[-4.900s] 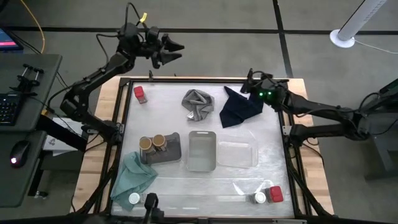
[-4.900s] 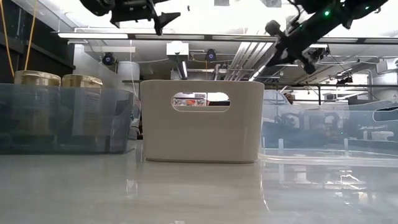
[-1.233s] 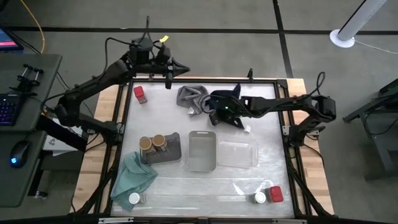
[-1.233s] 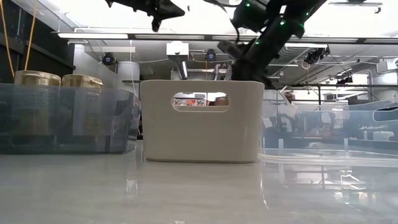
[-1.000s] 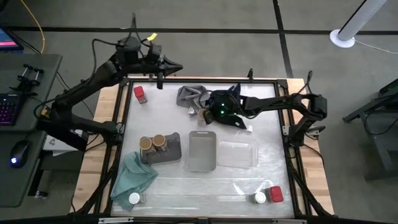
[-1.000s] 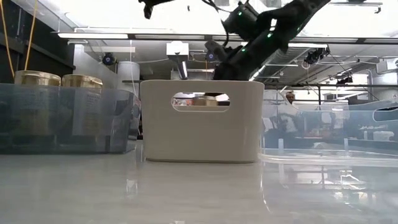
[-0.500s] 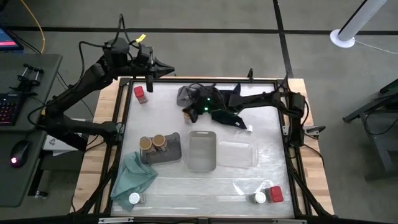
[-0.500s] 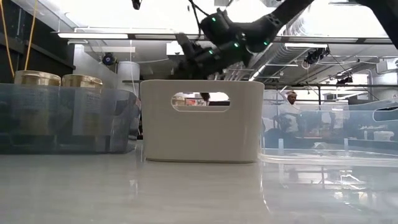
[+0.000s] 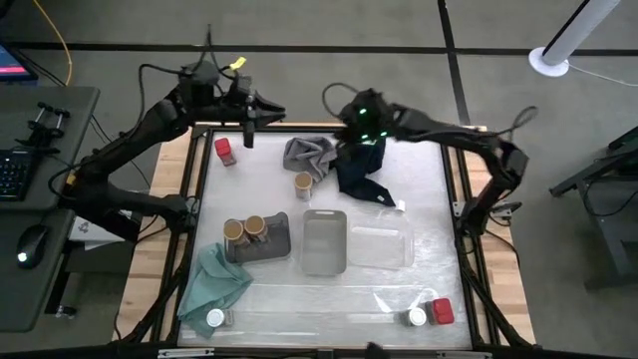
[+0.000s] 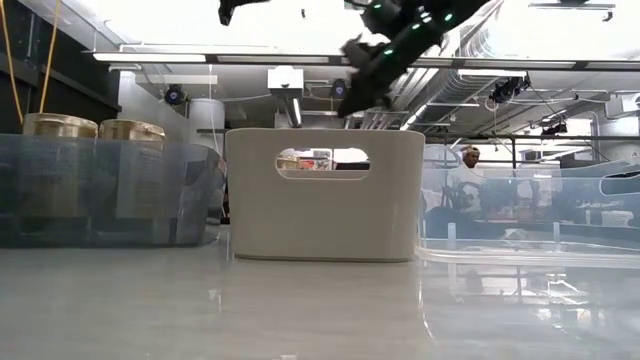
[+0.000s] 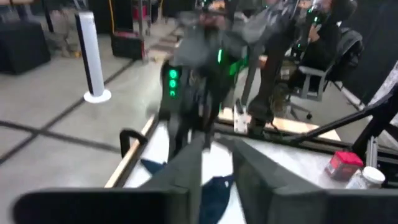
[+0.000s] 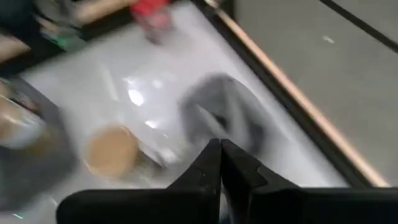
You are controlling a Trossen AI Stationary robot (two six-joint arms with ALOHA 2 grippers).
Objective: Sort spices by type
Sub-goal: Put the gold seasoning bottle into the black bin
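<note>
At the left edge of the worktop (image 9: 429, 259), a white-topped jar (image 9: 215, 318) sits at the near corner beside the teal cloth (image 9: 217, 282), not yet sorted. Up at the far left corner a red squarish jar (image 9: 224, 152) stands alone, and the left pincer (image 9: 255, 118) hovers high up and off to the right of it with its fingers a little apart and nothing between them. Two tan-topped jars (image 9: 244, 229) stand together in the dark tray (image 9: 279, 242), grouped as one kind. A third tan-topped jar (image 9: 303, 183) stands upright on the bare worktop beside the grey cloth (image 9: 310, 156), close to its tray and probably due to join it. The beige bin (image 9: 324, 241) and clear tray (image 9: 380, 246) wait unfilled. The right pincer (image 9: 351, 152) hangs over the navy cloth (image 9: 359, 172), fingers pressed together and gripping nothing. At the near right corner, a white-topped jar (image 9: 417, 317) and a red jar (image 9: 442, 311) stand touching.
</note>
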